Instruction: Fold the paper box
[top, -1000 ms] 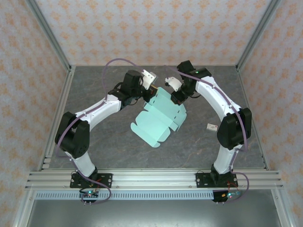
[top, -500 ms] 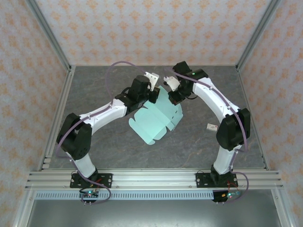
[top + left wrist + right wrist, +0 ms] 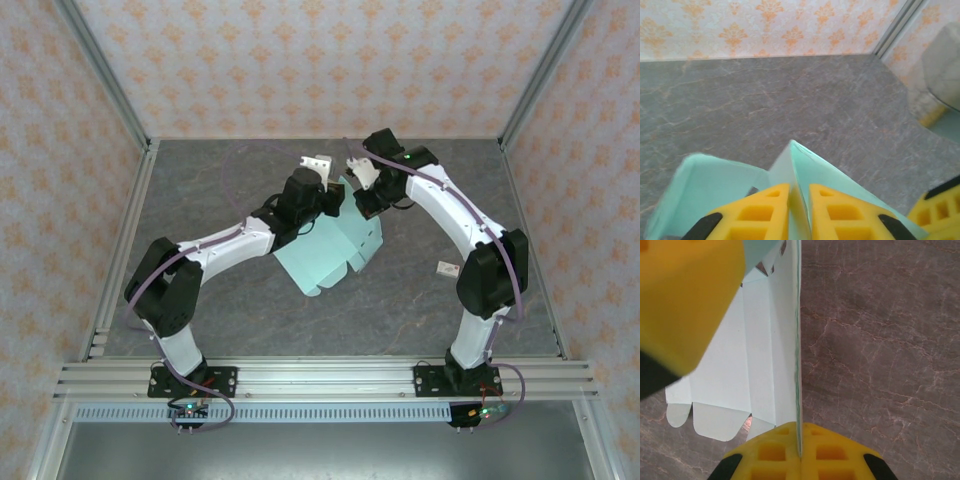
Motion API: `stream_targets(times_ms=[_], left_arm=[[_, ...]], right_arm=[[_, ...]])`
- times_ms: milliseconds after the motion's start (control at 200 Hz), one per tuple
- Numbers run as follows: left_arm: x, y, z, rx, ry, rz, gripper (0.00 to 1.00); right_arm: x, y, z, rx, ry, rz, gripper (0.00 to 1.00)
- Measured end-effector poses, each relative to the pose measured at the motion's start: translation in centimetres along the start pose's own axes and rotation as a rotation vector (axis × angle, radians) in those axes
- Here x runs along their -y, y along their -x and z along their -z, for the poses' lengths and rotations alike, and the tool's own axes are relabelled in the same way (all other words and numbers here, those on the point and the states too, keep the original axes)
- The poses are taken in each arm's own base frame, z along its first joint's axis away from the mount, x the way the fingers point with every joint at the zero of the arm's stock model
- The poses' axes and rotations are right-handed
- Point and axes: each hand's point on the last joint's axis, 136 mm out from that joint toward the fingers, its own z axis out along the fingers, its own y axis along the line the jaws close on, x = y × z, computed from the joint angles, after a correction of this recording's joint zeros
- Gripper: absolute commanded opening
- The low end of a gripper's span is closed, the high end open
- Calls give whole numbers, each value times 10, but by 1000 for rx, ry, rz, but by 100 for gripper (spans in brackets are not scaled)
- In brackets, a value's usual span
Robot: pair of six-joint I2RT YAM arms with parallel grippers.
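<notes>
The paper box [image 3: 335, 250] is a pale mint die-cut sheet lying mid-table, its far end lifted between both grippers. My left gripper [image 3: 328, 195] holds its yellow fingers a narrow gap apart, and a raised fold of the paper box [image 3: 715, 175] stands in that gap, at the left gripper [image 3: 800, 195]. My right gripper [image 3: 370, 200] is shut on an upright edge of the sheet. In the right wrist view the right gripper [image 3: 800, 432] pinches that thin edge, with the paper box [image 3: 740, 365] spreading away to the left.
A small white tag [image 3: 447, 267] lies on the grey stone-pattern table [image 3: 200, 170] at the right. A left-gripper finger [image 3: 685, 300] looms close to the right wrist camera. Metal frame posts and patterned walls enclose the table.
My left arm has edged slightly right and toward the right gripper. The left jaws have parted slightly. The right gripper has stayed shut.
</notes>
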Motion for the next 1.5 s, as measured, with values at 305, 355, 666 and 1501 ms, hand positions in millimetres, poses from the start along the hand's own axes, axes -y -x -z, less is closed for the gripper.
stream_targets(times_ms=[305, 355, 666, 1501], left_arm=[[13, -3, 1, -11, -56, -1, 21], [13, -3, 1, -11, -56, -2, 22], [-10, -7, 25, -42, -25, -44, 37], [-81, -75, 74, -278, -129, -157, 61]], right_arm=[[6, 2, 0, 8, -22, -3, 0], [6, 2, 0, 8, -24, -3, 0], [13, 2, 7, 21, -34, 80, 0], [-9, -7, 17, -34, 117, 379, 0]])
